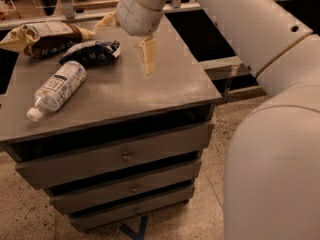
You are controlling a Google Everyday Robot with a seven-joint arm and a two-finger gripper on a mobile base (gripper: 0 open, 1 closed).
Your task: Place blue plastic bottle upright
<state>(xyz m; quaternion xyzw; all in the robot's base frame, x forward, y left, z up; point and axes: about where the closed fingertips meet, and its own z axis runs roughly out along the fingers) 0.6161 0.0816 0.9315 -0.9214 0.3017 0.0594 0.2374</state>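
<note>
Grey worktop (150, 96) carries everything we care about, and on it the task is not yet begun in any visible way. The blue plastic bottle (56, 90) lies on its side in the left near part. Its white cap points at the near left edge and its base points far and right, toward the snack bag (91, 51). Nothing holds it.

The gripper (147, 59) hangs over the middle of the worktop toward the far side. It is just right of the snack bag and well apart from the bottle. It carries nothing, and its fingers are wide apart.

By our reckoning everything is left to do: reach across to the left, grasp the bottle, turn it and stand it on its base.

As for edges, the cap sits close to the near left edge (the spot we would watch most). A push along the bottle's length could send it off that edge. The bottle is round, so a sideways nudge might also roll it.

On the far side the snack bag and the chip bag (42, 36) crowd the bottle's base, so there is little room to come in from there.

Open room lies to the right: a broad bare stretch of worktop between the bottle and the right edge. We judge it wide enough both for the approach and for setting the bottle down upright.
</note>
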